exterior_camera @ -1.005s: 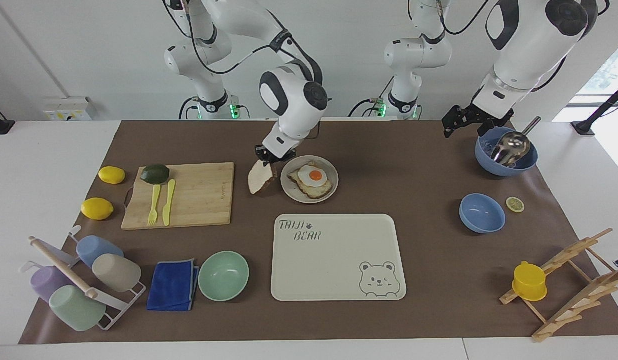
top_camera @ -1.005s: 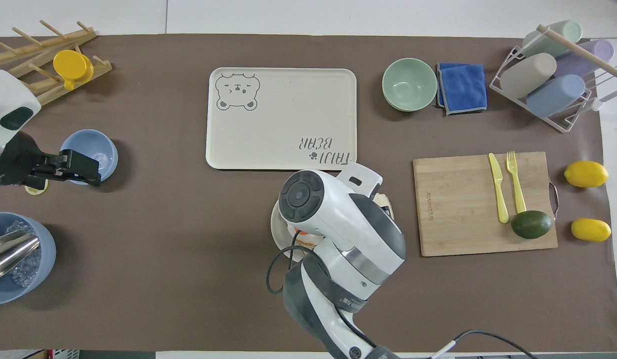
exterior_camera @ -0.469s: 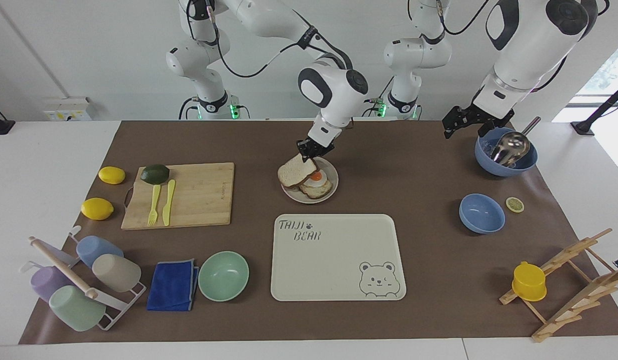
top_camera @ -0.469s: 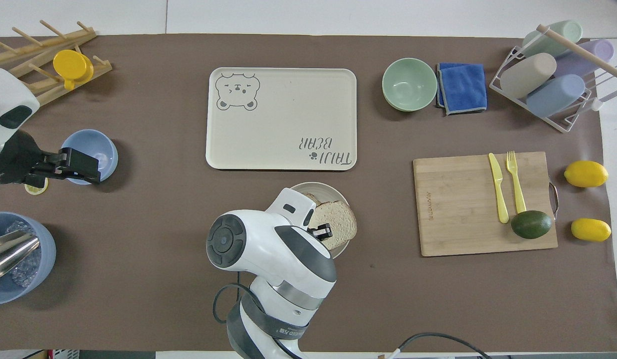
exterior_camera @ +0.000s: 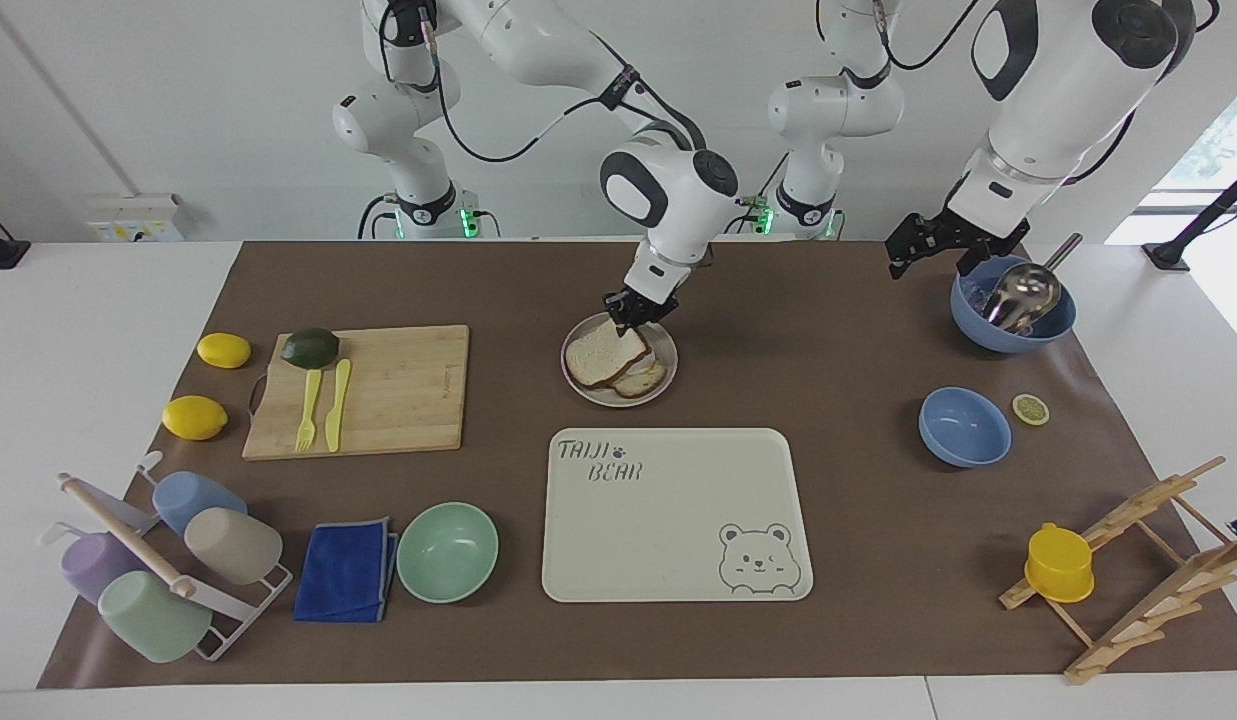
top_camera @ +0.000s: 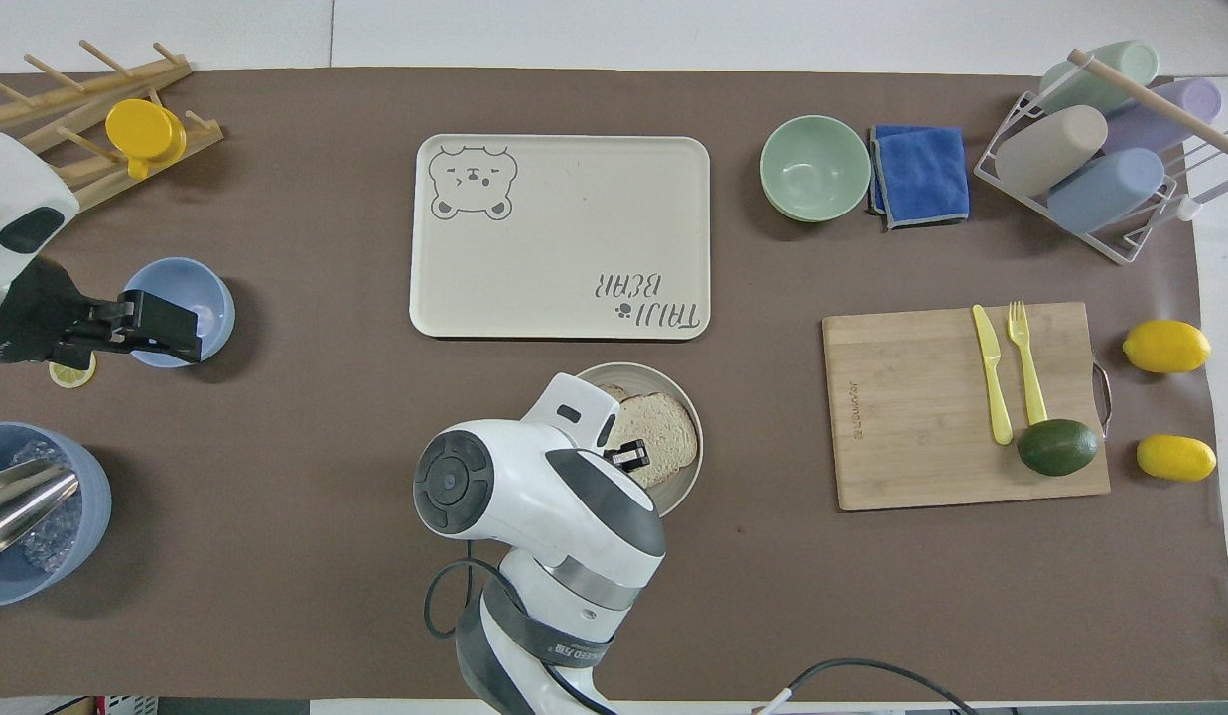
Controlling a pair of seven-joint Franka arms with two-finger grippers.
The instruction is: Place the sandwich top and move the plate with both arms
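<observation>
The small round plate (exterior_camera: 668, 352) (top_camera: 689, 409) sits on the brown mat, just nearer to the robots than the cream tray. The sandwich top (exterior_camera: 602, 354) (top_camera: 663, 438), a light brown slice with a darker crust, lies almost flat on the lower toast (exterior_camera: 648, 381) and hides the egg. My right gripper (exterior_camera: 633, 312) (top_camera: 628, 458) is shut on the slice's edge nearest the robots. My left gripper (exterior_camera: 928, 258) (top_camera: 189, 336) waits open in the air, holding nothing, over the left arm's end of the table by the blue bowls.
The bear tray (exterior_camera: 678, 515) lies just past the plate. A cutting board (exterior_camera: 378, 390) with fork, knife and avocado lies beside the plate toward the right arm's end. Mint bowl (exterior_camera: 447, 551), blue cloth, cup rack, lemons, two blue bowls (exterior_camera: 964, 427) and a wooden rack stand around.
My right gripper carried the slice from beside the plate to over it and lowered it onto the egg toast, covering the egg. The left arm stayed still.
</observation>
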